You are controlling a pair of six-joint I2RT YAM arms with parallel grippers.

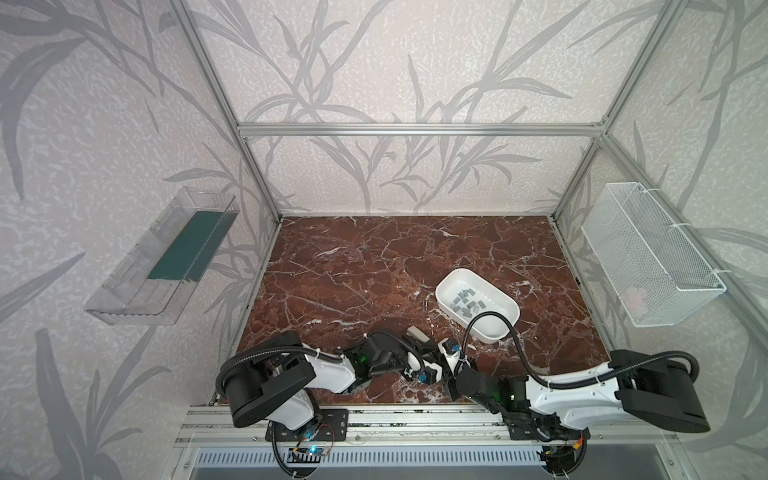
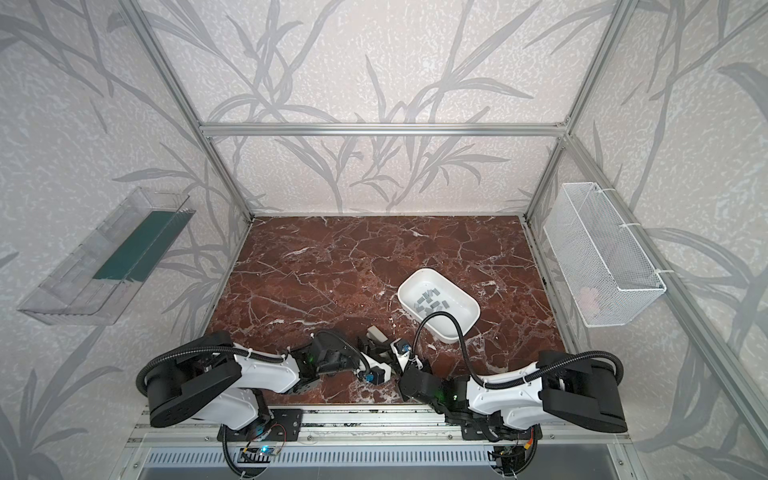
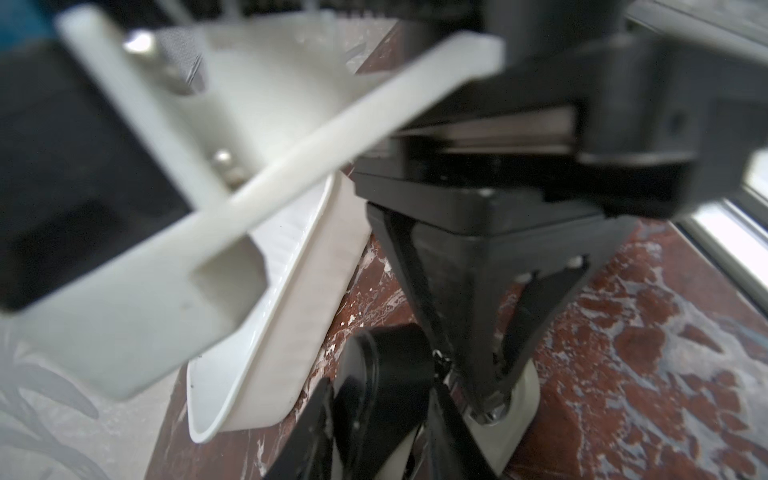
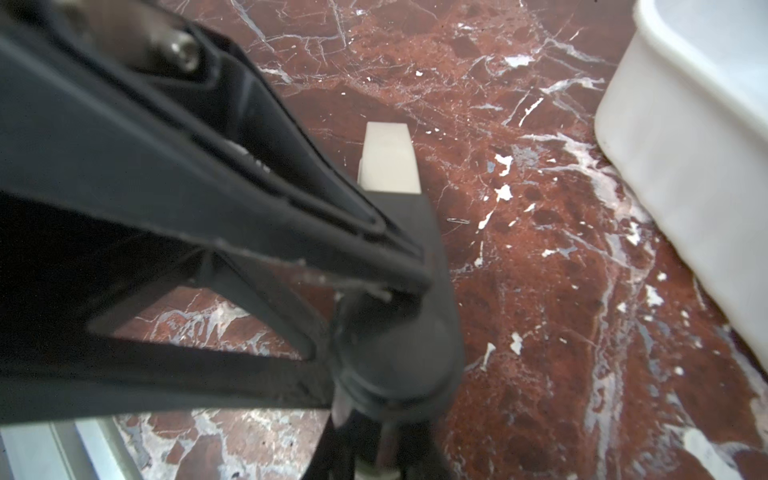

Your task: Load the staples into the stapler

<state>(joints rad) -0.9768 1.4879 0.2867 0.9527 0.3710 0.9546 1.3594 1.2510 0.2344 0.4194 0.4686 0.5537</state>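
In the white tray [image 1: 498, 301] the staples [image 1: 467, 301] lie scattered, long axes mixed, beyond and to the right of the stapler [image 4: 390, 166] at front centre. The left gripper [image 3: 380, 432] is at the stapler, its grip unclear, and the right gripper [image 4: 374, 449] seems clamped on it. The right arm is nearer the tray.

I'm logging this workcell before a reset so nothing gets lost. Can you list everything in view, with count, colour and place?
table: one, red-brown marble, floor of the cell.
tub: one, white, right of the table's middle.
staples: about a dozen strips, grey, in the tub.
stapler: one, black and white, front middle, between both hands.
clear bin: one, transparent, on the left wall.
sheet: one, dark green, in the clear bin.
mesh basket: one, white wire, on the right wall; something pale inside, too faint to name.
frame: several bars, silver, around the cell.
left hand: one, black, at the stapler; grip unclear.
right hand: one, black, closed on the stapler.
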